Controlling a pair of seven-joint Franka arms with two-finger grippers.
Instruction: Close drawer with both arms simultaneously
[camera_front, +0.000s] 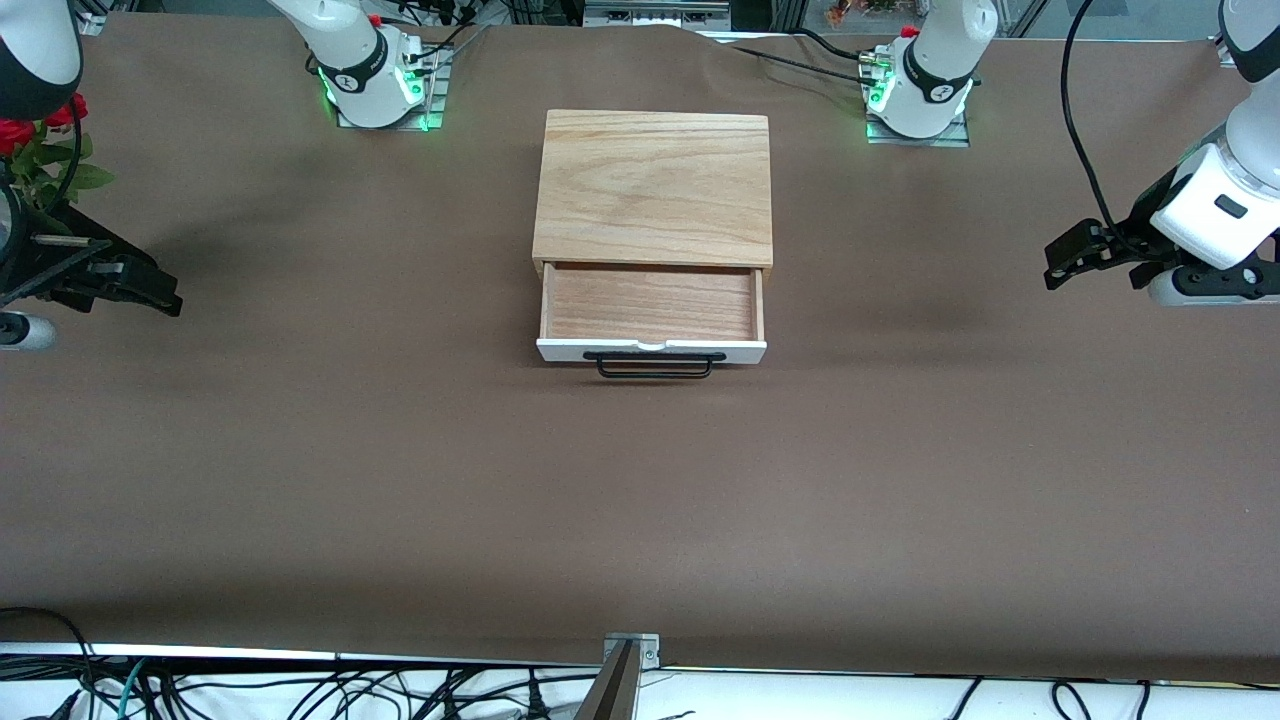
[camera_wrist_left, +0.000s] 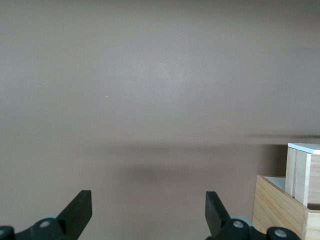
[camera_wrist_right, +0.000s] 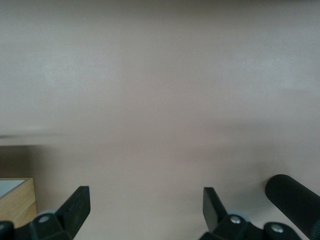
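Note:
The drawer (camera_front: 652, 303) stands pulled out of the light-wood box (camera_front: 655, 185) at the table's middle, and its tray is empty. Its white front panel (camera_front: 650, 350) and black wire handle (camera_front: 655, 366) face the front camera. My left gripper (camera_front: 1058, 268) hangs open and empty above the table toward the left arm's end, well apart from the drawer. My right gripper (camera_front: 160, 295) hangs open and empty toward the right arm's end. The left wrist view shows the open left gripper (camera_wrist_left: 148, 210) and a corner of the drawer (camera_wrist_left: 300, 175). The right wrist view shows the open right gripper (camera_wrist_right: 146, 207) and a wood corner (camera_wrist_right: 17, 200).
Brown cloth (camera_front: 400, 480) covers the table. Red flowers with green leaves (camera_front: 45, 145) stand by the right arm's end. A black ribbed cylinder (camera_wrist_right: 295, 200) shows in the right wrist view. Cables lie along the table's front edge (camera_front: 300, 690).

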